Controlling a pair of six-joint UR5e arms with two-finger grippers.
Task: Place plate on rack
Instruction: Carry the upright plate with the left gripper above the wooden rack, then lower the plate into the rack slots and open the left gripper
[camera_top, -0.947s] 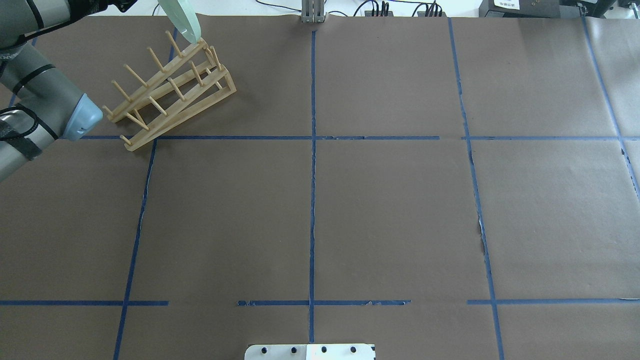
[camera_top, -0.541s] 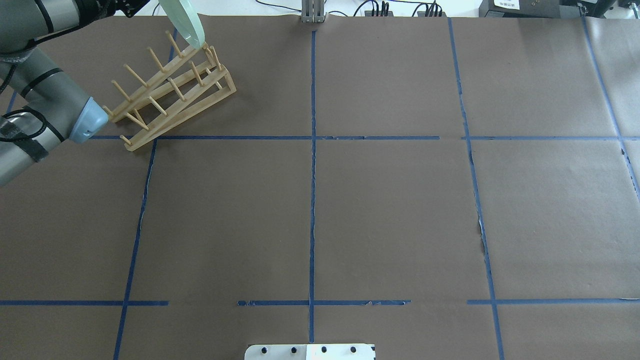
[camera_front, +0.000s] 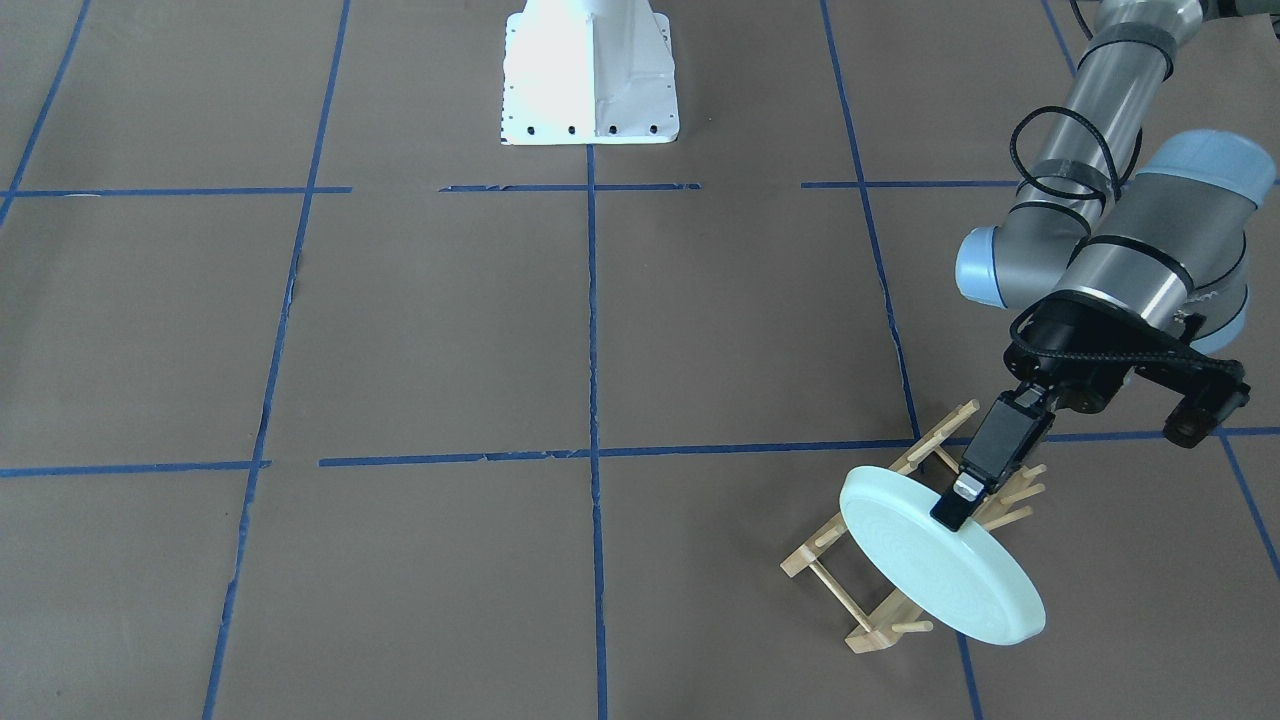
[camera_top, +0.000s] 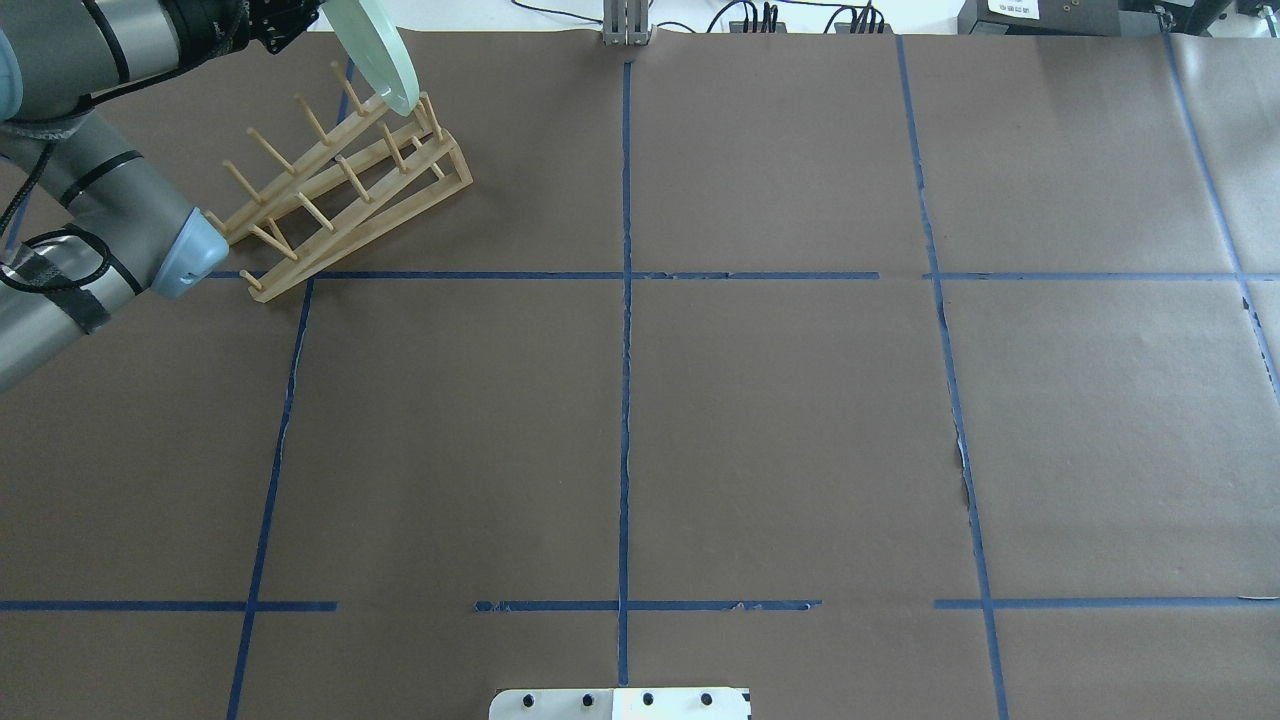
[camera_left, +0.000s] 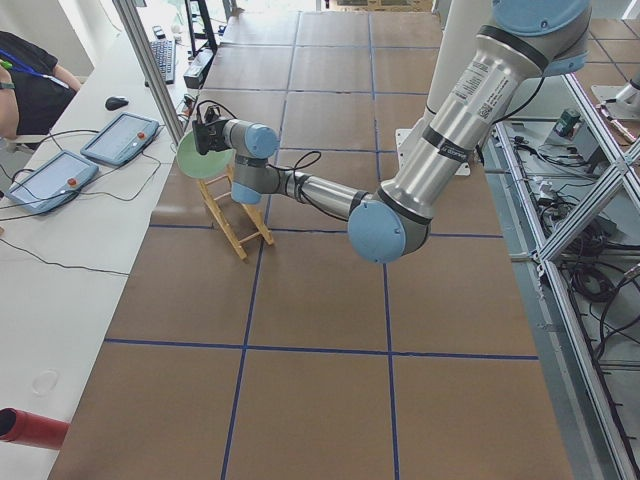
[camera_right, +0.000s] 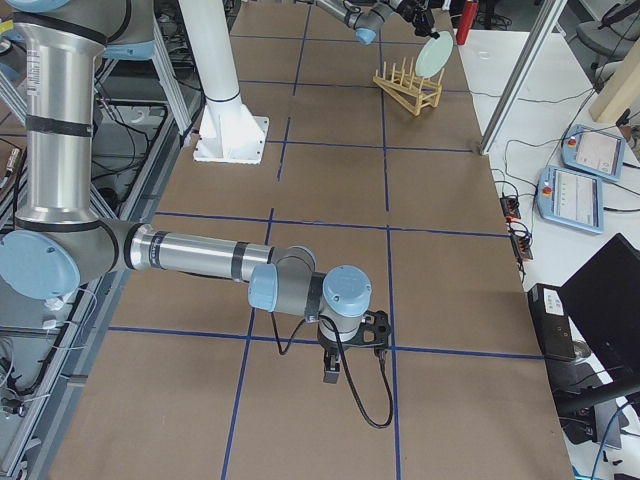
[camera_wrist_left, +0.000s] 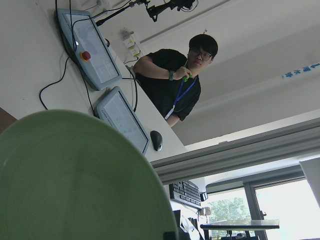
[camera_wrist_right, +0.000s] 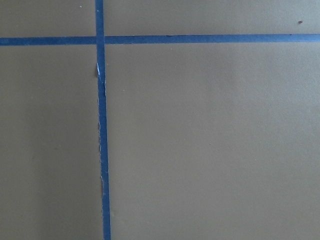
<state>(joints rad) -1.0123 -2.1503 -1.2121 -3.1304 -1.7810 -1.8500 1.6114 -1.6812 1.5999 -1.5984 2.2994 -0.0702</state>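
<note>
The pale mint-green plate (camera_front: 940, 562) is held on edge and tilted, its lower rim over the far end of the light wooden rack (camera_front: 868, 615). My left gripper (camera_front: 956, 503) is shut on the plate's upper rim. In the overhead view the plate (camera_top: 382, 58) is at the top left above the rack (camera_top: 340, 190). The plate fills the lower left of the left wrist view (camera_wrist_left: 75, 175). I cannot tell if the plate touches the pegs. My right gripper (camera_right: 331, 368) shows only in the exterior right view, low over the table, and I cannot tell its state.
The rack lies near the table's far left corner, next to a white side table with operator consoles (camera_left: 60, 175). A person (camera_wrist_left: 175, 75) sits there. The white robot base (camera_front: 590, 80) is at the near middle edge. Blue tape lines (camera_top: 625, 300) cross the brown table.
My left arm has moved down and the plate has come down with it, closer over the rack's far-end pegs. The rack has not moved.
</note>
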